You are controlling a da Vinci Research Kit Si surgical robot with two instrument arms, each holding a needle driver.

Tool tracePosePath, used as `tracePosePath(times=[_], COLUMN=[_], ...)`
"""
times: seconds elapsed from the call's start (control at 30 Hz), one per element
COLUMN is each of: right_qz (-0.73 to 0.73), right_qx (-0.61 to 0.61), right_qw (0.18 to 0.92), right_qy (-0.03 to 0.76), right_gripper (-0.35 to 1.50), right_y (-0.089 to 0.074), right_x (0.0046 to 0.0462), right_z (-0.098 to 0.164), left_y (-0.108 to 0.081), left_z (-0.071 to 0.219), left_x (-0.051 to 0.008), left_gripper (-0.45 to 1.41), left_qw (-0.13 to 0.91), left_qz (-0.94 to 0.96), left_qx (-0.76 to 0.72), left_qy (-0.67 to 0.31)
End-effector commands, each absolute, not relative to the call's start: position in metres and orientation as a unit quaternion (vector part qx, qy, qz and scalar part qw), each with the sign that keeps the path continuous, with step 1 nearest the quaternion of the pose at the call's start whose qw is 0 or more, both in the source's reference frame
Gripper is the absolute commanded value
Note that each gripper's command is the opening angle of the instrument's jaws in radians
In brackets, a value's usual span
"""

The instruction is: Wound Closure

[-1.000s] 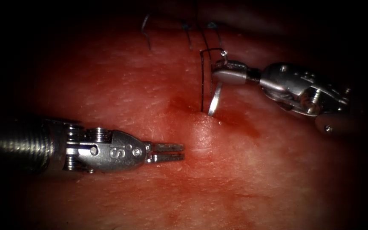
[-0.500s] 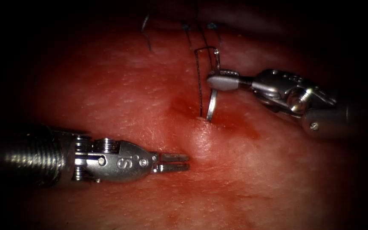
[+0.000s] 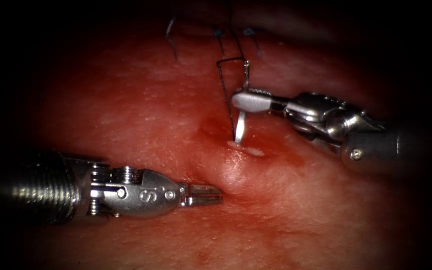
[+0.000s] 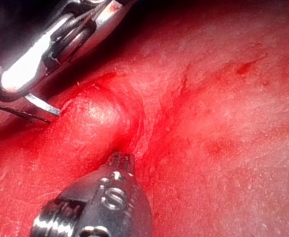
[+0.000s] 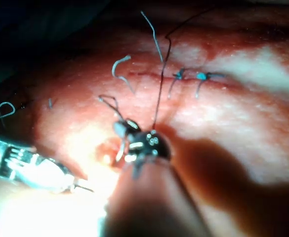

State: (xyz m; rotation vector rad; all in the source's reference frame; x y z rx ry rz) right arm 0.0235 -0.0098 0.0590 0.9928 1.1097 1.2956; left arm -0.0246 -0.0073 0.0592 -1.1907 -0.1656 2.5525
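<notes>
My right tool (image 3: pixel 248 101) is shut on the curved needle (image 3: pixel 240 129) near the middle of its curve. The needle stands nearly upright, its tip touching the tissue (image 3: pixel 141 100) at the left end of the open cut (image 3: pixel 210 124), at a raised bump (image 3: pixel 236 167). I cannot tell whether the tip has gone in. Dark thread (image 3: pixel 224 90) runs from the needle's tail leftward, then down to the tissue beside the tip. My left tool (image 3: pixel 210 195) holds nothing and its shut jaws press the tissue at the bump's left. The left wrist view shows this tool (image 4: pixel 120 159) at the near foot of the bump and the needle (image 4: pixel 43 103) beyond the bump.
Finished stitches (image 3: pixel 232 33) with cut thread ends (image 3: pixel 171 32) lie on the far part of the cut; the same stitches (image 5: pixel 188 76) show in the right wrist view. Red fluid (image 3: pixel 286 150) wets the tissue around the bump.
My right tool moved left and down with the needle, turning it more upright and keeping its tip at the tissue. My left tool shifted lower and slightly right, its jaws narrowing.
</notes>
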Motion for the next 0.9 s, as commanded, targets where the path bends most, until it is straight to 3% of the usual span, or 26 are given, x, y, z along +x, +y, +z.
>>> tracePosePath(times=[0.03, 0.2, 0.5, 0.9], right_qz=[0.562, 0.610, 0.643, 0.645], right_qx=[0.426, 0.473, 0.529, 0.579], right_qw=[0.540, 0.482, 0.442, 0.394], right_qy=[0.460, 0.415, 0.334, 0.308], right_gripper=[-0.35, -0.35, -0.35, -0.35], right_y=[-0.0099, -0.0108, -0.0151, -0.0175], right_x=[0.0245, 0.0254, 0.0261, 0.0253], right_z=[0.0592, 0.0590, 0.0585, 0.0570], left_y=[-0.0073, -0.0073, -0.0071, -0.0071], left_z=[0.0596, 0.0596, 0.0596, 0.0598], left_x=[-0.0252, -0.0250, -0.0247, -0.0248], left_gripper=[-0.16, -0.16, -0.16, -0.16], left_qw=[0.159, 0.159, 0.158, 0.158], left_qz=[0.893, 0.893, 0.892, 0.893], left_qx=[-0.417, -0.417, -0.418, -0.418], left_qy=[-0.058, -0.058, -0.060, -0.059])
